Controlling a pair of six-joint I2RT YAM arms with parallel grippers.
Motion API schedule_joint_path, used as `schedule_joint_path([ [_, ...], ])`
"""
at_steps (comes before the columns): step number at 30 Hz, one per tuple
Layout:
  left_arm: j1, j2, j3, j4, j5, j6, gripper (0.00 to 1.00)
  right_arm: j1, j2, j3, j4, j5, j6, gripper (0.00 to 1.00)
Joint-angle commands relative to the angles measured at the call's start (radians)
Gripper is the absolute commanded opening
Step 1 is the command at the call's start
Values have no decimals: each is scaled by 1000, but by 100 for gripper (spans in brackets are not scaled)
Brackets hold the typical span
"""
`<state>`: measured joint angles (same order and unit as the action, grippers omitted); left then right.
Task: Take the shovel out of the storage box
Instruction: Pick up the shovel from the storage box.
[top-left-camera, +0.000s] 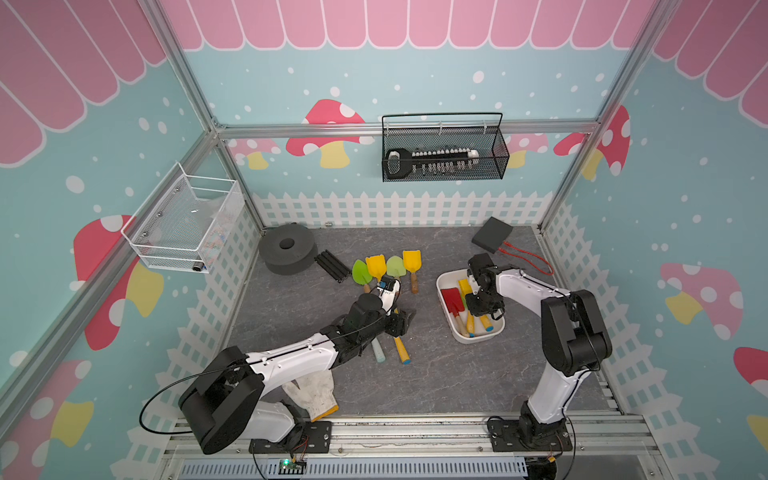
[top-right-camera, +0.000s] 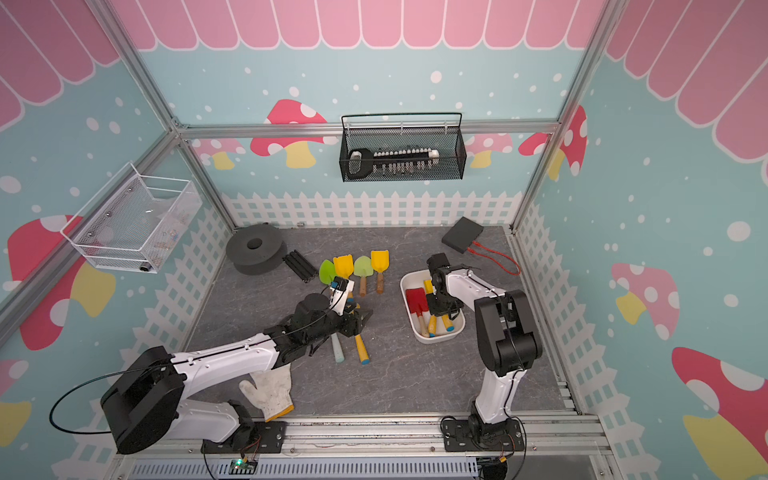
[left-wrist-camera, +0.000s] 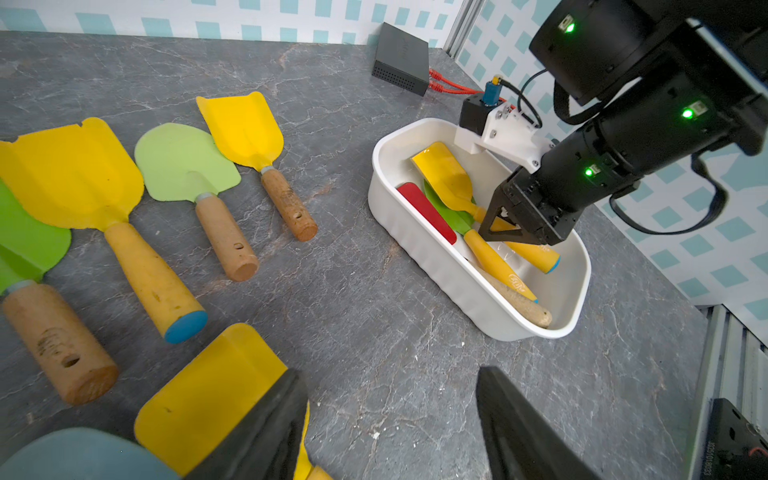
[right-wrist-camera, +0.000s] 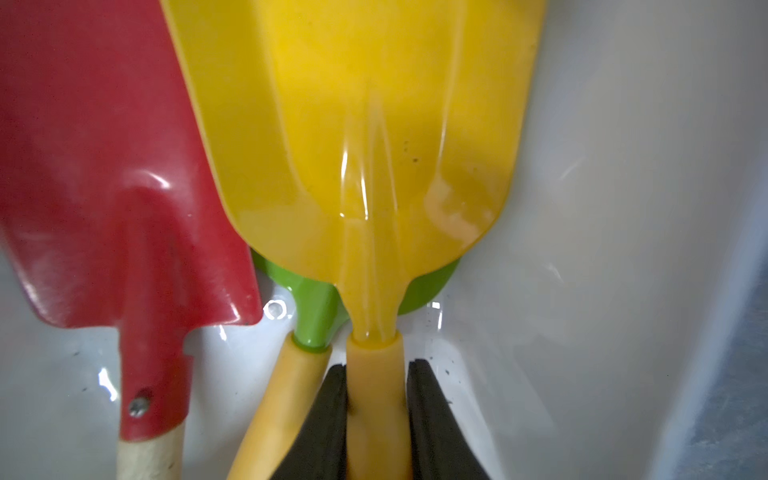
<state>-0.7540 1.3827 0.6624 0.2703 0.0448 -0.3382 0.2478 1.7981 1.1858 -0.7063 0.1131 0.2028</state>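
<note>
The storage box (top-left-camera: 473, 337) (top-right-camera: 432, 340) (left-wrist-camera: 436, 266) is a shallow white tub at the right of the table. Inside lie a yellow shovel (right-wrist-camera: 365, 124) (top-left-camera: 463, 286), a red one (right-wrist-camera: 104, 187) (top-right-camera: 417, 301) and a green one (right-wrist-camera: 316, 311) under the yellow blade. My right gripper (right-wrist-camera: 376, 368) (left-wrist-camera: 505, 226) (top-left-camera: 478, 305) reaches down into the box, shut on the yellow shovel's handle just behind the blade. My left gripper (left-wrist-camera: 390, 374) (top-left-camera: 409, 318) hangs open over the table's middle, with nothing between its fingers.
Several shovels (top-left-camera: 386, 268) lie in a row at the back, two more (top-left-camera: 401, 349) under the left arm. A black foam ring (top-left-camera: 286, 249), a black box with a red cable (top-left-camera: 492, 235), a white glove (top-left-camera: 311, 390), and black (top-left-camera: 444, 151) and white (top-left-camera: 187, 224) mesh baskets line the edges.
</note>
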Motion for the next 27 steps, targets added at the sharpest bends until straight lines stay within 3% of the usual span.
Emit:
schedule_joint_path([
  [1, -5, -20, 9, -13, -12, 21, 68, 1, -52, -15, 15, 4, 6, 20],
  [12, -5, -25, 10, -21, -30, 21, 68, 37, -132, -48, 18, -24, 17, 15],
  [27, -4, -20, 23, -88, -192, -7, 68, 159, -272, -90, 1, -79, 83, 15],
])
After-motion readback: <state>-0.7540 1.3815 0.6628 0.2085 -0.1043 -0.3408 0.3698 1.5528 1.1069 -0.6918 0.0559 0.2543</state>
